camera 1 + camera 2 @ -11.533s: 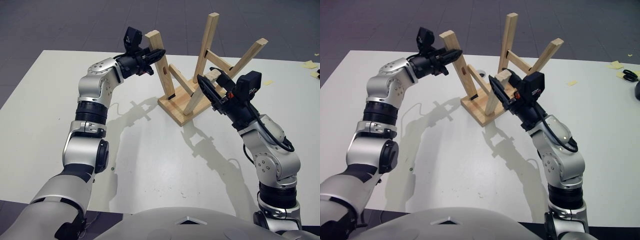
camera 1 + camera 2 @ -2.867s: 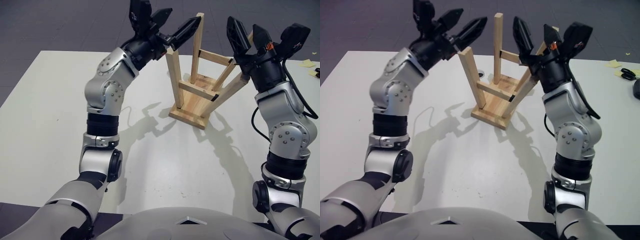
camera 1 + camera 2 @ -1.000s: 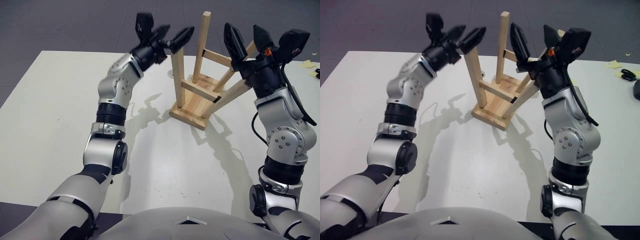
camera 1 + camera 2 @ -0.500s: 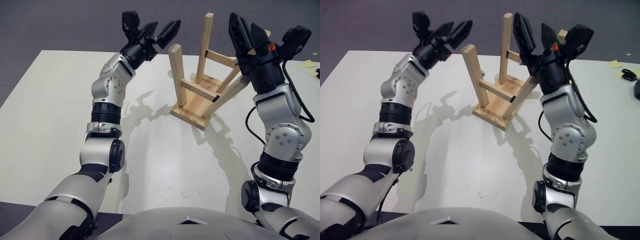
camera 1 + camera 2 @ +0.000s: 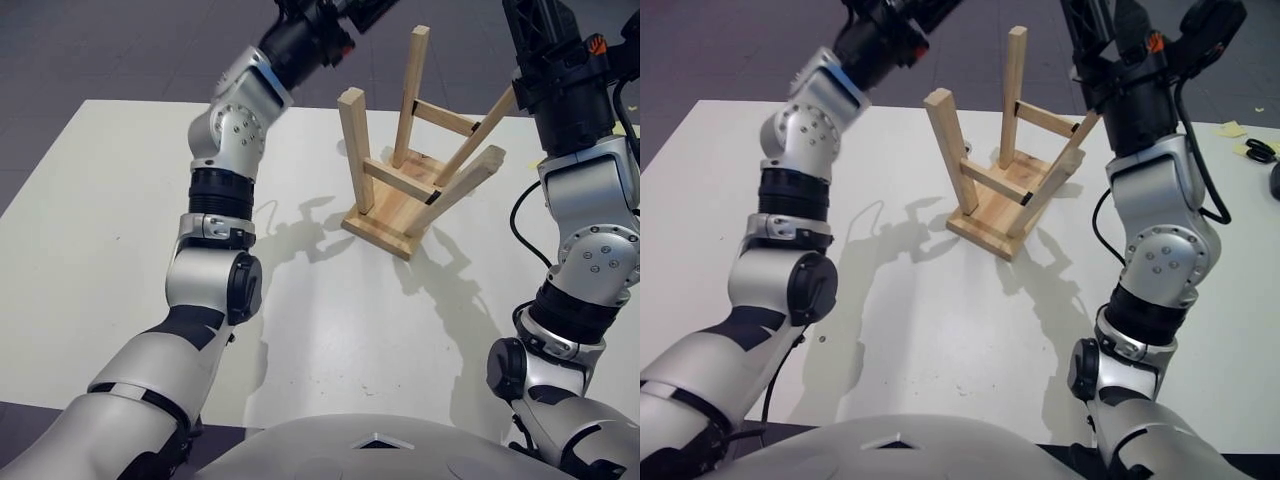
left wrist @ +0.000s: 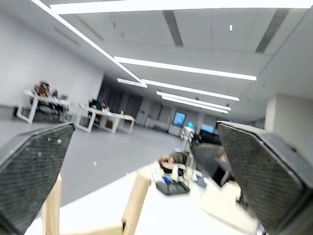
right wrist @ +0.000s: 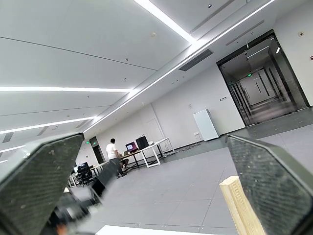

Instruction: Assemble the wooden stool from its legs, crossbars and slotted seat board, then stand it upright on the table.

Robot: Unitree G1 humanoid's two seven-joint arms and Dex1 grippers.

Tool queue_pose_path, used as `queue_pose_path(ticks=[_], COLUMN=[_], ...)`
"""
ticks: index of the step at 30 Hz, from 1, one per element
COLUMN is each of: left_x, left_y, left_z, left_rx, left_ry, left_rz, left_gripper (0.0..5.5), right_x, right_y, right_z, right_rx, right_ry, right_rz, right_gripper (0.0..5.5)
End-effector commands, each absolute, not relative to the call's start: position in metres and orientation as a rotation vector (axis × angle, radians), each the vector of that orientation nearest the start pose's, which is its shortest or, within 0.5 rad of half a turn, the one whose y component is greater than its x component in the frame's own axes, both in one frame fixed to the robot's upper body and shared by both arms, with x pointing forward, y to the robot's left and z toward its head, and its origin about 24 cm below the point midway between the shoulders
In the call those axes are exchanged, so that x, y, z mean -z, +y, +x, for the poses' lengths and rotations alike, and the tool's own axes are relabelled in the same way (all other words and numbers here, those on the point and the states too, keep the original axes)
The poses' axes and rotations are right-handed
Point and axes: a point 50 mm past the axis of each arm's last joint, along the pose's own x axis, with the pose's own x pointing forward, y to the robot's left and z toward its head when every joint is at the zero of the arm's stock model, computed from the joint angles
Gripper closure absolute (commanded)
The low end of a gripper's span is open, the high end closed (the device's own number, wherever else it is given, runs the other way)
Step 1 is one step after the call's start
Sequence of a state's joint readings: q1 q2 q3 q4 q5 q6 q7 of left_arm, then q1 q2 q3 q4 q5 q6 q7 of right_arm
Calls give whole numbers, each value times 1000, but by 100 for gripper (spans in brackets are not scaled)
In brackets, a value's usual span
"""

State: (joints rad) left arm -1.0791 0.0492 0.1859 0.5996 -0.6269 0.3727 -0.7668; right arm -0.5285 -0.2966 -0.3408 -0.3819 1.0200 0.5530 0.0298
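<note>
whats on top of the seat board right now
Four legs joined by crossbars rise from the seat board, resting on the table. Its far joints are hidden behind nearer legs.

Beyond the white table (image 5: 100, 200) lies a dark grey tiled floor (image 5: 120, 50). At the table's far right edge lie small yellow paper scraps (image 5: 1231, 129), just beside a small black object (image 5: 1261, 148). The room around the table has long white ceiling light strips (image 6: 186, 68) and a tall white cabinet (image 7: 206, 125).
</note>
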Motion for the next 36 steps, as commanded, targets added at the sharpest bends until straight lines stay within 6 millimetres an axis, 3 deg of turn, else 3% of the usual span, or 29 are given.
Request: queue_pose_path(ticks=[1,13,16,20,24,31,36], left_x=[-242,-274,-244,-198,-171,-210,-261], left_y=[57,68,66,79,72,89,105], left_z=[378,385,390,395,393,399,389], left_rx=[1112,1028,1023,1013,1027,1018,1097], left_ry=[-258,-404,-290,-62,110,-66,-294], left_rz=[-528,-548,-561,-715,-628,-679,-868], left_gripper=[12,12,12,12,12,12,12], right_x=[-253,-257,-254,-247,-241,-245,-256], right_y=[-182,-183,-182,-182,-181,-182,-183], right_z=[281,283,284,290,292,291,288], right_rx=[-485,-481,-481,-458,-449,-462,-494], right_ry=[-419,-430,-411,-350,-297,-339,-405], right_rz=[534,525,510,462,380,430,544], right_gripper=[10,10,10,10,10,10,10])
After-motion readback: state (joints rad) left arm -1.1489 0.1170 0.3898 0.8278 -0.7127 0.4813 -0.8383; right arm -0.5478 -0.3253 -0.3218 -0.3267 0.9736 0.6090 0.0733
